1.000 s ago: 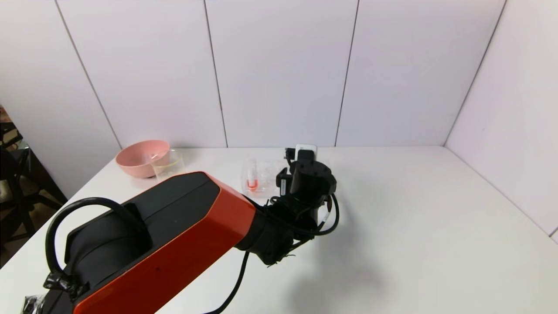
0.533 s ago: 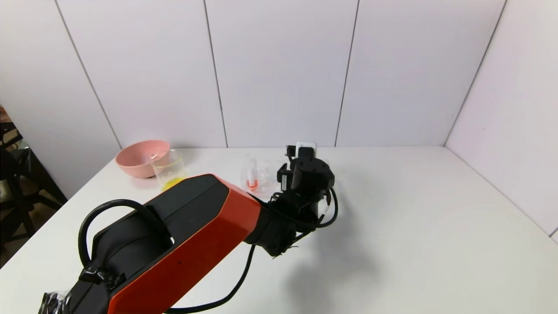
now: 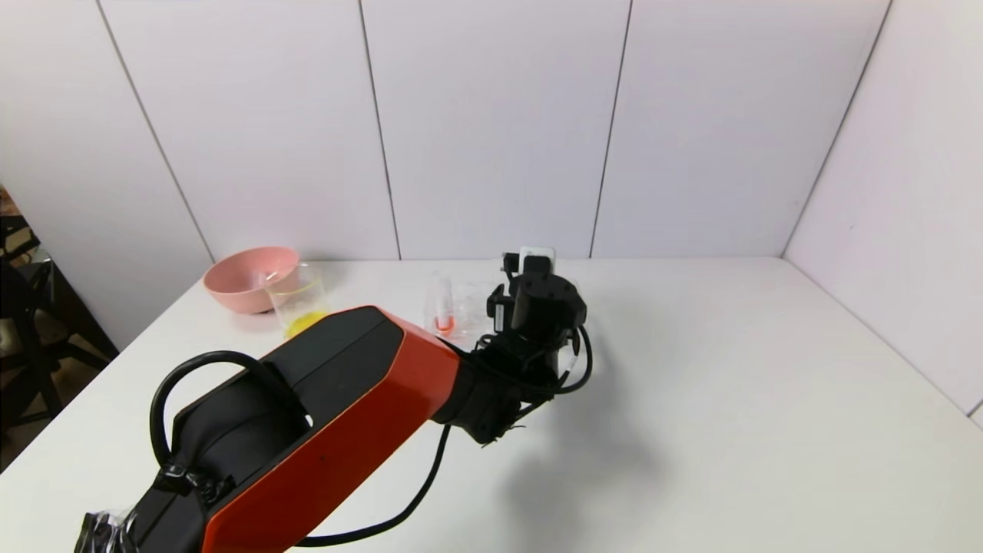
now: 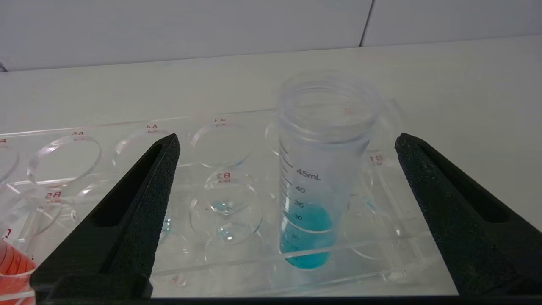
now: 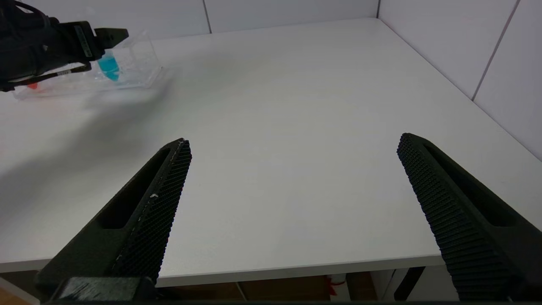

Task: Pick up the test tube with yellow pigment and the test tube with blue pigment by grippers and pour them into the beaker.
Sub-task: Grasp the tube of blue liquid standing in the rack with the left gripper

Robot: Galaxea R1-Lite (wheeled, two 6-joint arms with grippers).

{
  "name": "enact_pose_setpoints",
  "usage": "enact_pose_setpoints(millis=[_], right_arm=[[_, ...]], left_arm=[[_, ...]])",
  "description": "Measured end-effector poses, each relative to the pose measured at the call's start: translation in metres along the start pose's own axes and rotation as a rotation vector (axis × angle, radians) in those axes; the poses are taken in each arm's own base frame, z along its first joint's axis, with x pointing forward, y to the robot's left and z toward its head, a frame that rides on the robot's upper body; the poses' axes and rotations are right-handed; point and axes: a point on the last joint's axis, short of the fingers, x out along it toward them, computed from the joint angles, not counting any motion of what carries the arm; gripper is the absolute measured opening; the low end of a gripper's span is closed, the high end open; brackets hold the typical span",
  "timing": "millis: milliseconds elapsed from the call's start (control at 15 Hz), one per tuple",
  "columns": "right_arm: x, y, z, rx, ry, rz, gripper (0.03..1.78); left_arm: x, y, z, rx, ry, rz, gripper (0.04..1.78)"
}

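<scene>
The test tube with blue pigment (image 4: 315,199) stands upright in a clear rack (image 4: 84,169), with blue liquid at its bottom. My left gripper (image 4: 287,139) is open, one finger on each side of the tube and apart from it. The tube also shows in the right wrist view (image 5: 109,65). The beaker (image 3: 298,301) stands at the far left with yellow liquid in its bottom. I see no test tube with yellow pigment. My right gripper (image 5: 294,142) is open and empty over the table's near edge.
A pink bowl (image 3: 246,280) sits behind the beaker. A red-tipped tube (image 3: 443,311) stands in the rack (image 3: 461,303) left of my left wrist (image 3: 541,303). The rack has several empty holes. White walls close the back and right.
My left arm has reached a little farther toward the rack. Its orange link has shifted and uncovered the beaker with its yellow liquid.
</scene>
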Motion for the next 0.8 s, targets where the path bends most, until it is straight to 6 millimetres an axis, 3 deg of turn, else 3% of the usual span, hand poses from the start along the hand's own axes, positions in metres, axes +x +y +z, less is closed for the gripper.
enact_pose_setpoints(millis=[200, 333, 467, 733, 800], right_arm=[[0.0, 0.0, 0.0, 0.0, 0.0, 0.0, 1.77], [0.0, 0.0, 0.0, 0.0, 0.0, 0.0, 1.77], [0.0, 0.0, 0.0, 0.0, 0.0, 0.0, 1.77], [0.0, 0.0, 0.0, 0.0, 0.0, 0.0, 1.77], [0.0, 0.0, 0.0, 0.0, 0.0, 0.0, 1.77]], left_arm=[[0.0032, 0.0005, -0.0016, 0.003, 0.003, 0.004, 1.71], [0.0035, 0.0, -0.0031, 0.005, 0.005, 0.002, 1.53], [0.0043, 0.0008, -0.0038, 0.006, 0.006, 0.005, 1.27], [0.0031, -0.0008, -0.004, 0.005, 0.006, -0.003, 0.54], [0.0031, -0.0008, -0.0037, 0.003, 0.005, -0.002, 0.48]])
